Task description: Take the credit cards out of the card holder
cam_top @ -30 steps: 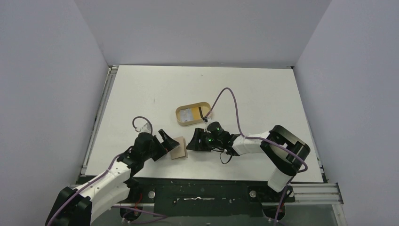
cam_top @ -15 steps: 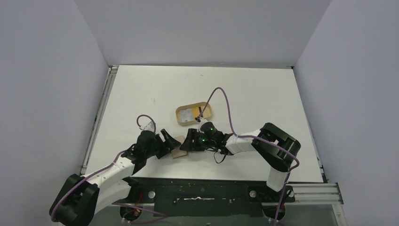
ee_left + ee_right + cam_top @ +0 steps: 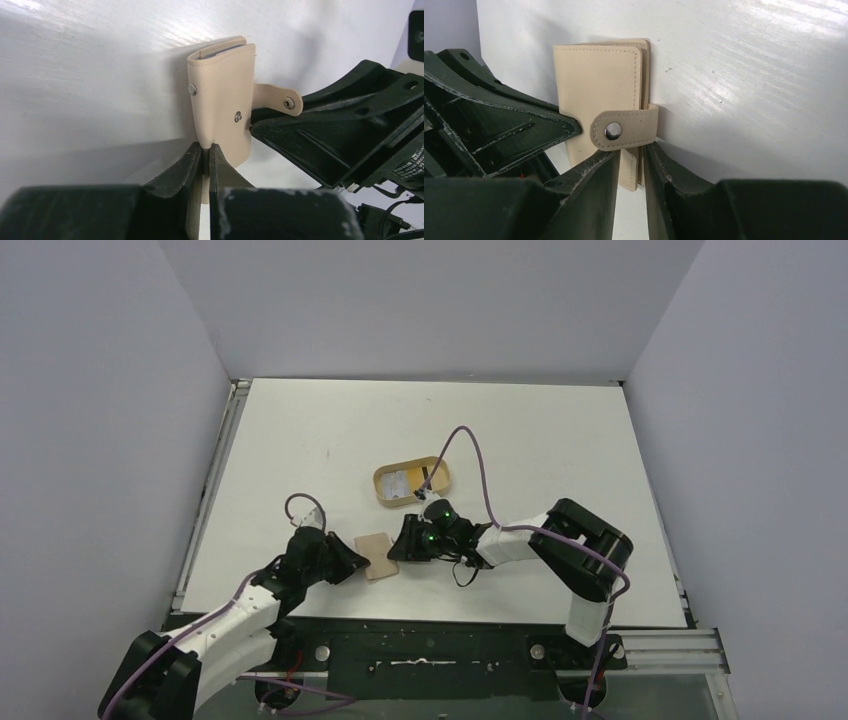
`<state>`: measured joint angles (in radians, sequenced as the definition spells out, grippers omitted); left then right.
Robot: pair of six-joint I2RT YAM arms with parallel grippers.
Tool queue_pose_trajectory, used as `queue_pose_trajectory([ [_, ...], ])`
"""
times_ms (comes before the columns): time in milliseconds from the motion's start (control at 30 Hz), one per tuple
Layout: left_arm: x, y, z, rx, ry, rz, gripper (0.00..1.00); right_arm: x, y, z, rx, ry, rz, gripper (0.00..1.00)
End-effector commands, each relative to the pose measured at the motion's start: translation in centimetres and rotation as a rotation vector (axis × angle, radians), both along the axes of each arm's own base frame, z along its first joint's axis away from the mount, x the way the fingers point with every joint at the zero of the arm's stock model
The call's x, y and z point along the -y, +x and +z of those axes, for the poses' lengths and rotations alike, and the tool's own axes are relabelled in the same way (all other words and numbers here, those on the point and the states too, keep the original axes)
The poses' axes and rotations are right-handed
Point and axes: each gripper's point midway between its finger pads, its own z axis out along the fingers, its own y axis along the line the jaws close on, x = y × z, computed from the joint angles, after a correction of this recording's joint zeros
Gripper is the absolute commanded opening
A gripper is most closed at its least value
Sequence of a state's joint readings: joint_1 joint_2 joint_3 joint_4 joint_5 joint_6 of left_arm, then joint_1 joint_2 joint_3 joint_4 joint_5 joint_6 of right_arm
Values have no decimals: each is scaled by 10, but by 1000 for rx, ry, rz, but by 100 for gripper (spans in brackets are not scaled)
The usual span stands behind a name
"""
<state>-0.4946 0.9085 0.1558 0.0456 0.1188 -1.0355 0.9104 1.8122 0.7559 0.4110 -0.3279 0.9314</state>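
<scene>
Left claw (image 3: 205, 148) is pinched tight on a thin tan edge of the card holder (image 3: 222, 85), fingers so close that only a strip of leather shows between them. Right claw (image 3: 631, 162) comes at it from the opposite side. Its two fingers are still part open around the wallet's edge right under the strap tab (image 3: 629, 129) with the snap button (image 3: 612, 130), so only the left is gripping the little wallet. From up top it's just a tan square low on the white table (image 3: 560, 440), sandwiched between the two black claws, whose tips cover its side edges. Can't honestly tell if the strap is snapped down or loose, the two wrist views don't settle it for me. As for the credit cards, all I get is a thin pale sliver (image 3: 222, 48) peeking out between the covers at the far end. Could be a card edge, can't say. Oval tan tray (image 3: 377, 483) sits just beyond the right claw, with a pale flat piece (image 3: 398, 483) and a dark strip (image 3: 426, 477) lying in it, both too small to identify.
</scene>
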Motion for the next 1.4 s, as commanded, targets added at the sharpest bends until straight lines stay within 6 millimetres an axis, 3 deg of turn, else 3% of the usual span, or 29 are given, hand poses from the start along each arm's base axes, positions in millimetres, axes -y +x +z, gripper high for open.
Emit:
queue_pose_trajectory([
  [0, 2, 2, 11, 37, -30, 0, 0, -17, 5, 17, 45, 61, 14, 25],
  [67, 2, 3, 14, 54, -37, -1, 0, -16, 5, 17, 45, 63, 13, 25],
  [200, 3, 2, 12, 62, -36, -11, 0, -12, 3, 20, 52, 54, 12, 42],
  [267, 3, 1, 10, 54, -30, -15, 0, -5, 4, 23, 72, 28, 1, 45],
  [633, -1, 2, 7, 17, 10, -4, 0, 28, 21, 70, 311, -158, -31, 33],
  [800, -5, -2, 1, -17, 35, -1, 0, 18, 24, 84, 367, -201, 46, 33],
  [1133, -3, -3, -3, -34, 35, -6, 0, 1, 21, 68, 330, -321, 126, 33],
  [1367, -4, -5, -4, -38, 34, -7, 0, -1, 18, 68, 334, -327, 136, 34],
])
